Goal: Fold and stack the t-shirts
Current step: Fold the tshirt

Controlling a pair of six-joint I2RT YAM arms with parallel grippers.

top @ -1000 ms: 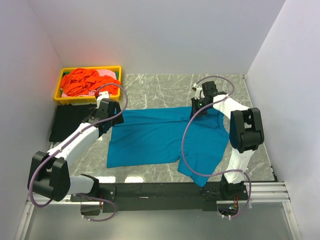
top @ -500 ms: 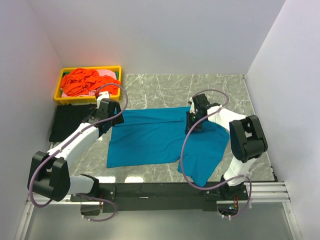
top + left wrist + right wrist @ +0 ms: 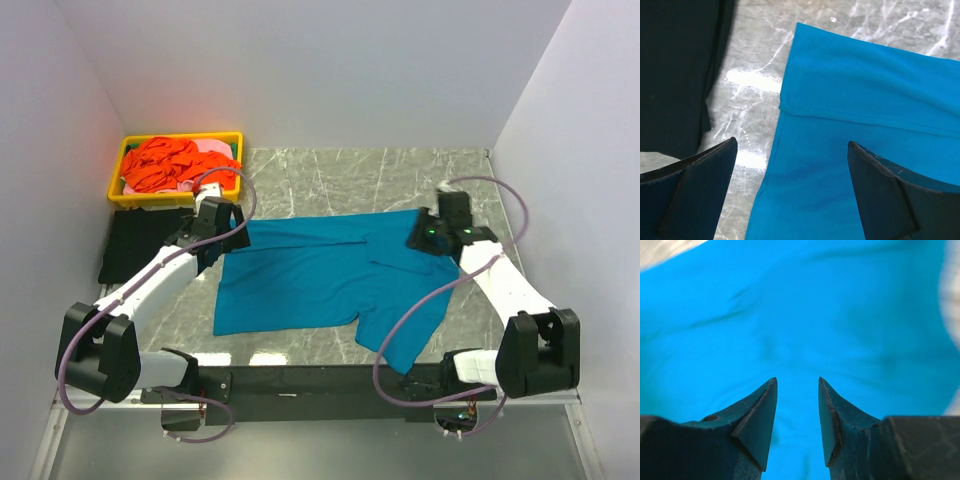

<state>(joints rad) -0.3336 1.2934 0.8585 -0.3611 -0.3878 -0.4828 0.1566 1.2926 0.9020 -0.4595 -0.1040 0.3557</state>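
Spreading over the middle of the grey marble table (image 3: 330,180), the large teal-blue t-shirt (image 3: 310,275) lies mostly flat, with one lobe at its right side running toward the near edge. The left arm (image 3: 150,285) reaches diagonally from its base at the near left to the shirt's far left corner. The right arm (image 3: 510,290) has its elbow low at the near right, and its forearm slants up to the shirt's far right corner. A black t-shirt (image 3: 130,245) lies flat at the left, just beside the left arm. Behind it, a yellow tray (image 3: 180,137) holds crumpled orange-red shirts (image 3: 165,162) and a pink one (image 3: 212,148). The left gripper (image 3: 791,145) hangs with its jaws spread wide, straddling the teal hem and bare marble, holding nothing. The right gripper (image 3: 797,382) points down at the teal cloth with its jaws slightly apart and nothing between them.
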